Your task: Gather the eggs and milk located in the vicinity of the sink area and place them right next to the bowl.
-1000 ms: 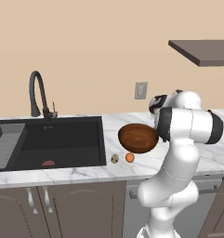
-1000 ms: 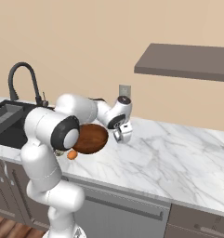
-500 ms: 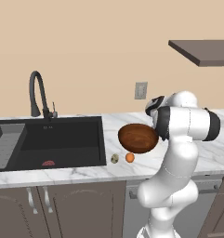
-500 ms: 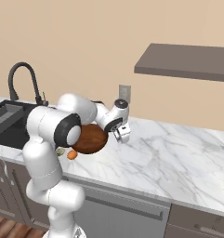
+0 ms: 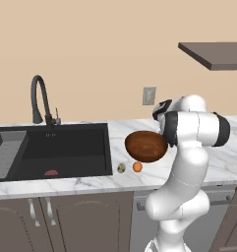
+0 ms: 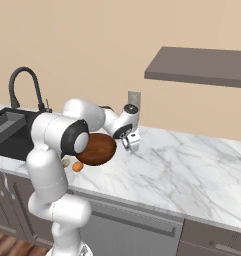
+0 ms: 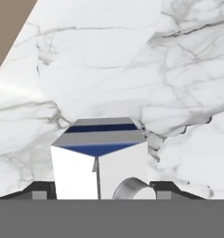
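Looking over my left shoulder, I see the black sink (image 5: 56, 150) let into the left part of the marble worktop (image 5: 228, 157), its gooseneck faucet (image 5: 40, 98) rising at the back edge. The wooden bowl (image 5: 146, 146) sits just right of the basin, about midway between the front and back edges. Two eggs lie near the front edge below it: the speckled egg (image 5: 121, 168) to the left and the orange egg (image 5: 137, 167) just beside it, close to the bowl's rim. A flat red thing (image 5: 51, 173) lies on the sink floor by its front wall. My forearm crosses behind the bowl's right side and hides my end effector from this side.

From the right base view, my end effector (image 6: 132, 144) hangs low over the worktop just right of the bowl (image 6: 98, 148), toward the back edge, with something small and white at its tip. The orange egg (image 6: 78, 166) rests near the front edge below the bowl; the speckled egg (image 6: 66, 162) peeks out beside my upper arm.

In the hand view, the milk (image 7: 100, 160) stands between my two dark fingertips (image 7: 39, 189), its blue-marked gable top facing the camera, with veined marble beyond it. The tips sit right against the carton's two sides, so I have it clamped. I cannot tell whether its base touches the worktop.
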Motion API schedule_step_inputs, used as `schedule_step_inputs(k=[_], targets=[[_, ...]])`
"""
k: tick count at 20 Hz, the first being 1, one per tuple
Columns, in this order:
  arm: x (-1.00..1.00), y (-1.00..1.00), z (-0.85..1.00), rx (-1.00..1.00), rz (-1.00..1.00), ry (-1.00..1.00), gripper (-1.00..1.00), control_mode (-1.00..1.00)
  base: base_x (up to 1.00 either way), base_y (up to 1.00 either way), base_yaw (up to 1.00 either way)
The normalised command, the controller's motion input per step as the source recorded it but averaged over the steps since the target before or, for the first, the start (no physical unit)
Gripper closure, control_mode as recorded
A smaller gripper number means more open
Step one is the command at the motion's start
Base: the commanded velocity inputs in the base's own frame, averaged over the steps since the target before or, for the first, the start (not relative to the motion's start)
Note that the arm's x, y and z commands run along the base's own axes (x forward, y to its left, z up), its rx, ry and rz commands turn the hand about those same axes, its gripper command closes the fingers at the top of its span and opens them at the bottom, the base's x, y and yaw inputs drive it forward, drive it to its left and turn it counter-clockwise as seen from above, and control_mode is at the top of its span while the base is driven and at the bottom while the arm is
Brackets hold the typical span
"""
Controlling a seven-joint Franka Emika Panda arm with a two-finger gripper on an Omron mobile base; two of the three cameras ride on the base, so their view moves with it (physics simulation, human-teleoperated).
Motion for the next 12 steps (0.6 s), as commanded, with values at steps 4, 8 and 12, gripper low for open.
schedule_step_inputs(k=[4,8,12], targets=[[0.0,0.32,0.0,0.02,0.0,0.06,1.0,-1.0,0.0,0.0,0.0],[0.1,0.29,-0.03,0.0,0.0,0.07,1.0,-1.0,0.0,0.0,0.0],[0.14,0.19,-0.16,0.0,0.0,0.13,1.0,-1.0,0.0,0.0,0.0]])
